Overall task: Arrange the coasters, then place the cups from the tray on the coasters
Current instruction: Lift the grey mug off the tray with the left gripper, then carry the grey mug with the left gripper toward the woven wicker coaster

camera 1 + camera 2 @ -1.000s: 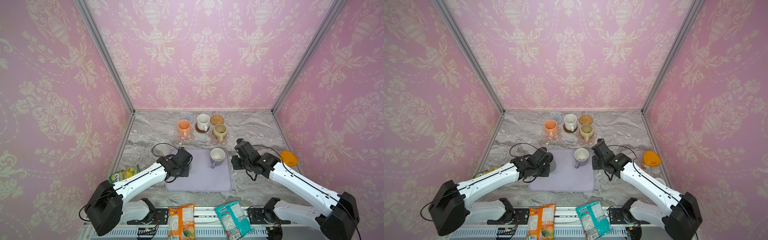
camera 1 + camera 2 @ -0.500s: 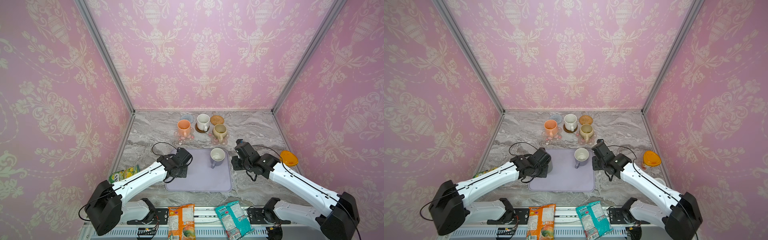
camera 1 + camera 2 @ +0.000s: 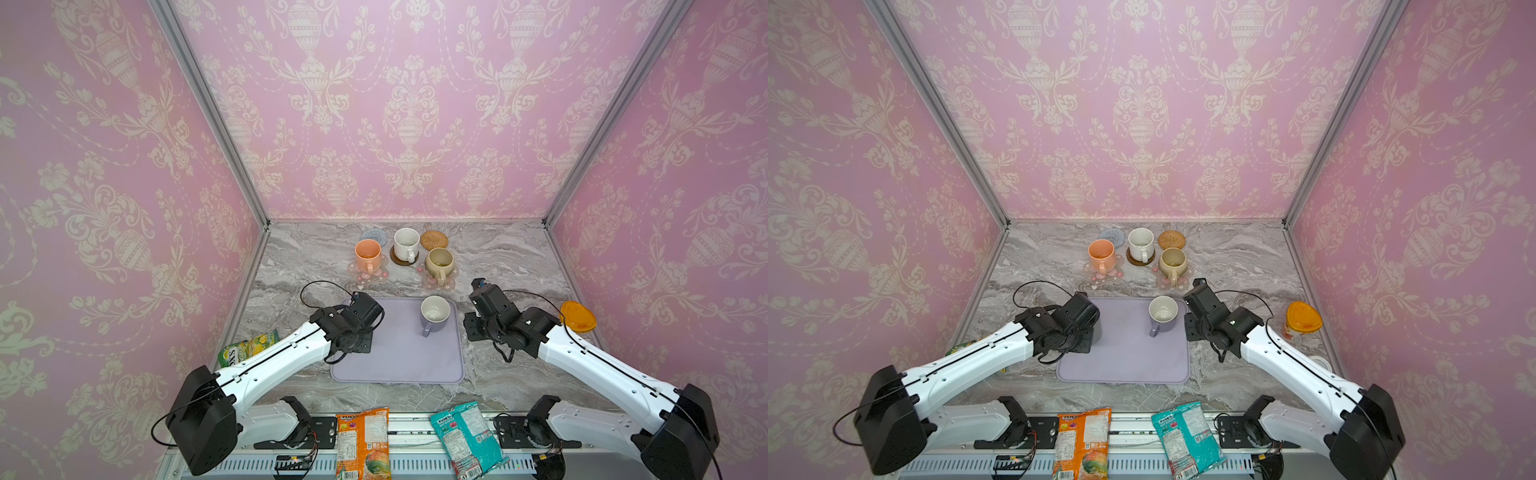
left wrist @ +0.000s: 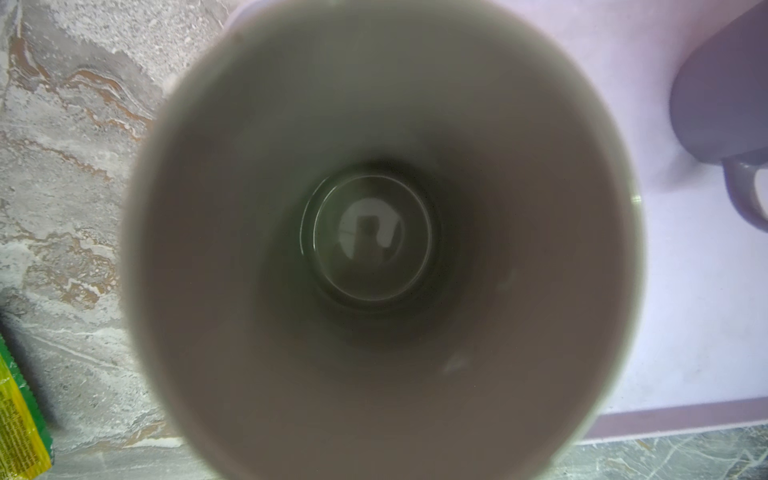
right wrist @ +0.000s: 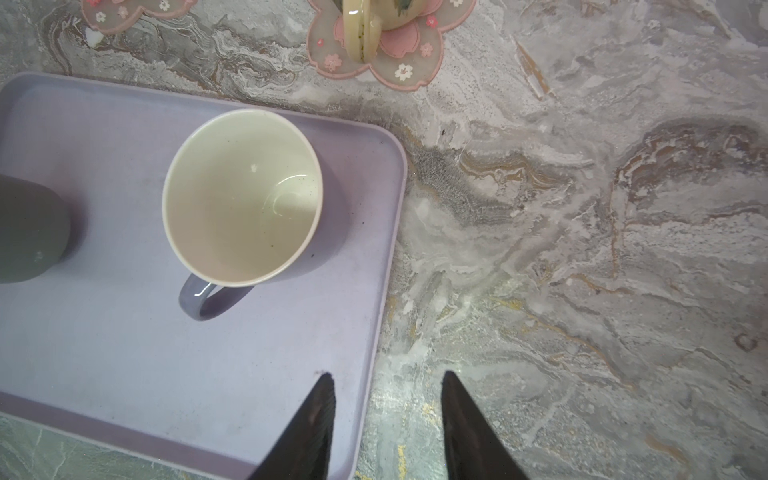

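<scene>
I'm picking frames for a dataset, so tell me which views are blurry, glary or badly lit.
Left wrist view: the dark grey tumbler fills the frame, its rim out of focus, with a bright reflection on its bottom. Right wrist view: sharp, a small glare arc inside the lavender mug, soft shadows on the tray. Both top views: evenly lit and sharp, no harsh shadows.

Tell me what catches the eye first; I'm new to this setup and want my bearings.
A peach cup, white cup and beige cup stand on coasters at the table's back. A lavender cup waits on the tray in front. The left wrist view looks straight down into a dark tumbler at the tray's left edge.
</scene>
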### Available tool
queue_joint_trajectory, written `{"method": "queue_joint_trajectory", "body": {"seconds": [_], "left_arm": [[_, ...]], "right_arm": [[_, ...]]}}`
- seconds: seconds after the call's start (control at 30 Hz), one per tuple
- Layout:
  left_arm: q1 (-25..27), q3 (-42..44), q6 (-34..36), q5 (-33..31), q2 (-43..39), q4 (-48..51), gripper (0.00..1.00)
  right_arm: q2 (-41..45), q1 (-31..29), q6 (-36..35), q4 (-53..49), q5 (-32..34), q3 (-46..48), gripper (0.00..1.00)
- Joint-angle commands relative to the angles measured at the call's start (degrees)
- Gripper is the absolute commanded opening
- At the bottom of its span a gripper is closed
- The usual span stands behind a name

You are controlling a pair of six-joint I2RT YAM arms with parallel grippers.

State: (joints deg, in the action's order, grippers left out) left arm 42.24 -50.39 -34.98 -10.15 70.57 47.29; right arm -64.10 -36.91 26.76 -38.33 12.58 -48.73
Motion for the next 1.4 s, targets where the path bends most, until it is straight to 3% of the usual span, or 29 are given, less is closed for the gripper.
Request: {"method": "queue_joint_trajectory", "body": {"seconds": [0.0, 0.37, 0.83, 1.03, 1.37], "left_arm": [[0.3, -3.6, 1.5, -4.0, -1.9, -0.3, 0.0], [-1.6, -7.6, 3.6, -5.5, -1.9, 0.2, 0.0], [-16.2, -14.8, 10.2, 1.0, -0.2, 3.3, 0.0], [-21.6, -22.9, 14.3, 2.6, 5.3, 4.8, 0.0], [-30.4, -37.6, 17.1, 4.4, 20.1, 4.0, 0.0]], "right_arm": [[1.5, -0.3, -1.9, -1.1, 2.0, -0.8, 0.44], [-0.6, -0.3, -5.9, -1.3, 3.5, -3.8, 0.45], [-1.7, 3.2, -9.6, 0.7, 1.3, -6.4, 0.48], [-3.5, 8.1, -11.9, 1.4, -5.5, -8.6, 0.49], [-6.0, 12.8, -18.8, -6.1, -7.3, -17.6, 0.49]]}}
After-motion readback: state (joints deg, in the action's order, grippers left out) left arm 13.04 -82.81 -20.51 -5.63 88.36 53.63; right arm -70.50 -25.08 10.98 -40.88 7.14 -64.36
